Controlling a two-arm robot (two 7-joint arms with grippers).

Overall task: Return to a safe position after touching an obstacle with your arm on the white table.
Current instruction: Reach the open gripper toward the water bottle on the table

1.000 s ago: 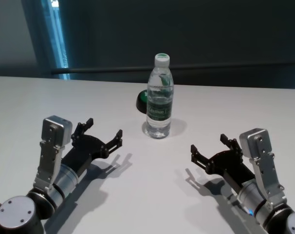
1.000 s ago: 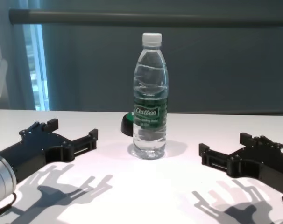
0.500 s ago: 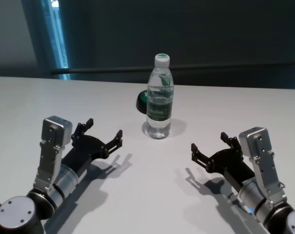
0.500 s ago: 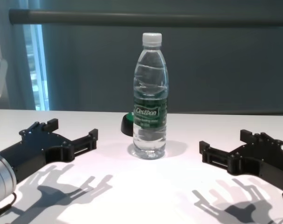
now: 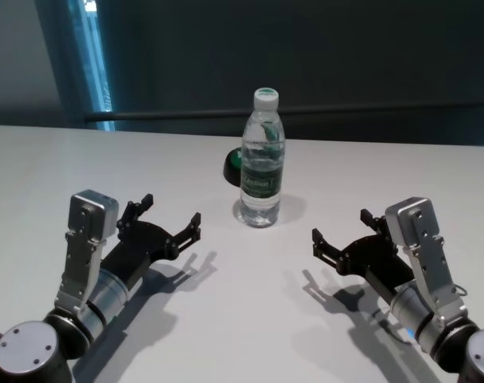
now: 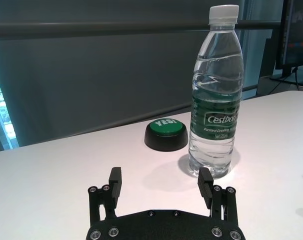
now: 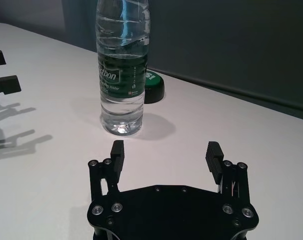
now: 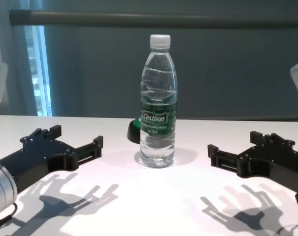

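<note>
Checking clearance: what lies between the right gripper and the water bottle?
Only bare white table separates the right gripper from the water bottle, seen in the right wrist view.

- We see the obstacle (image 5: 262, 159), a clear water bottle with white cap and green label, standing upright mid-table.
- The white table (image 5: 250, 319) beneath it is plain and smooth.

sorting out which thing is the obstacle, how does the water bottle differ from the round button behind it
The water bottle is tall, clear and upright with a white cap; the button is low, black and squat with a green top. The bottle's green band reads "Cestbon"; the button's top reads "YES!". The bottle stands nearer the robot. Both rest on the white table, untouched by either pincer.
</note>
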